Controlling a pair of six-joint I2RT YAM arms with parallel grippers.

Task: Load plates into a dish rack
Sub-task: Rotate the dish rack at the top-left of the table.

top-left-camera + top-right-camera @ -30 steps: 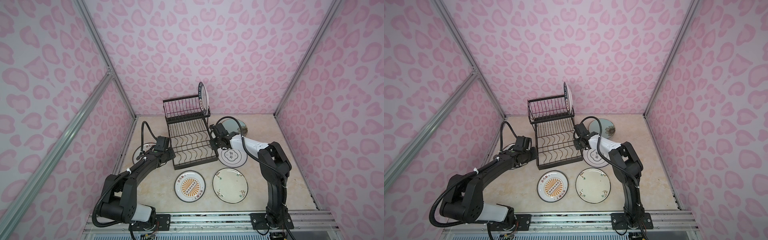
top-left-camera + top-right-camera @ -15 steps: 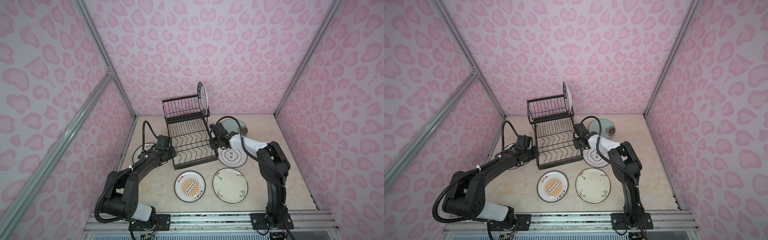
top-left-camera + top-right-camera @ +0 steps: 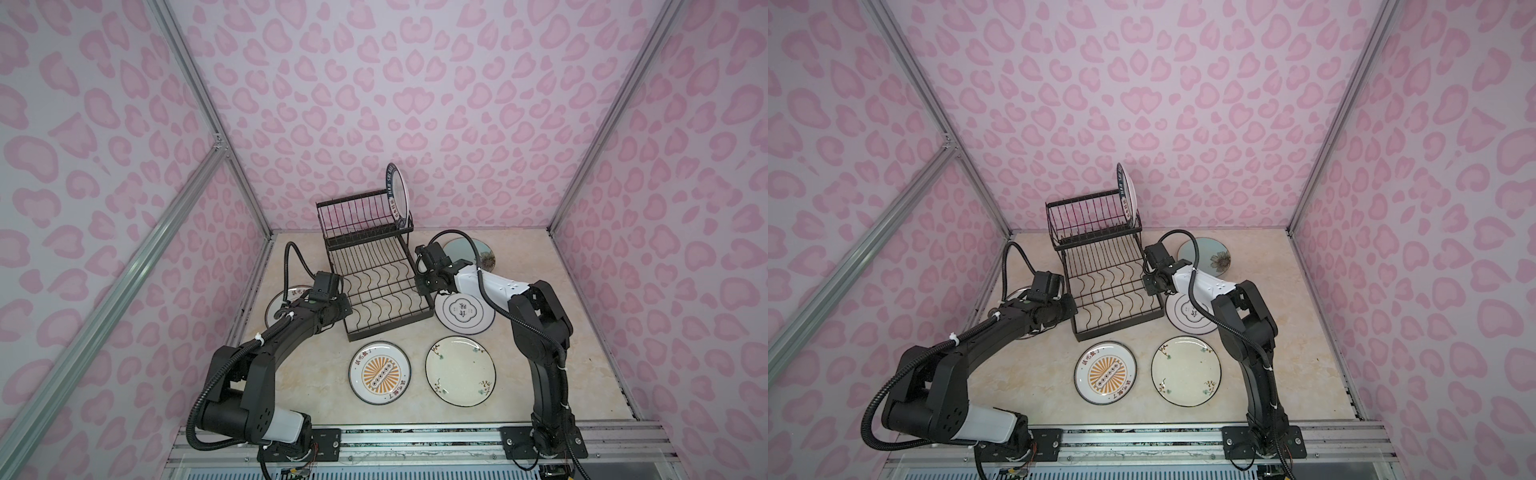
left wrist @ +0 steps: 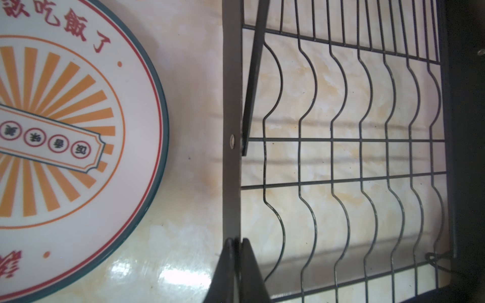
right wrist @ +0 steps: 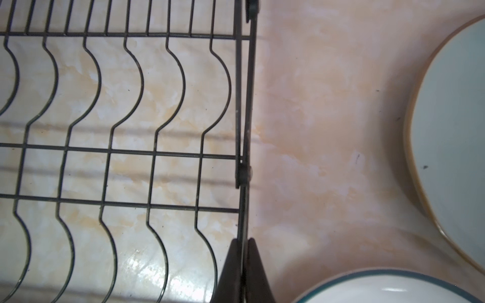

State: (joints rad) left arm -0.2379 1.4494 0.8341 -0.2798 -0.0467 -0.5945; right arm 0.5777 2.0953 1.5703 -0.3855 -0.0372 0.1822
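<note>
The black wire dish rack (image 3: pixel 374 291) (image 3: pixel 1113 297) stands mid-table, with a navy lettered-rim plate (image 3: pixel 397 195) (image 3: pixel 1126 191) upright in its raised tier. My left gripper (image 4: pixel 238 240) (image 3: pixel 347 309) is shut on the rack's left side bar (image 4: pixel 231 105). My right gripper (image 5: pixel 244 240) (image 3: pixel 424 286) is shut on the right side rail (image 5: pixel 237 105). Flat on the table lie two sunburst plates (image 3: pixel 380 372) (image 4: pixel 65 118), the quatrefoil plate (image 3: pixel 465 311), the cream floral plate (image 3: pixel 460 371) and the pale blue-green plate (image 3: pixel 478 253) (image 5: pixel 456 131).
Pink patterned walls close in the table on three sides. The rack's raised tier is near the back wall. One sunburst plate (image 3: pixel 276 303) lies partly under my left arm, close to the left wall. The quatrefoil plate's rim (image 5: pixel 393 283) lies right beside my right fingers.
My left jaws have closed onto the rack's side bar. The right jaws have tightened on the other side. The rack's far end has shifted slightly left.
</note>
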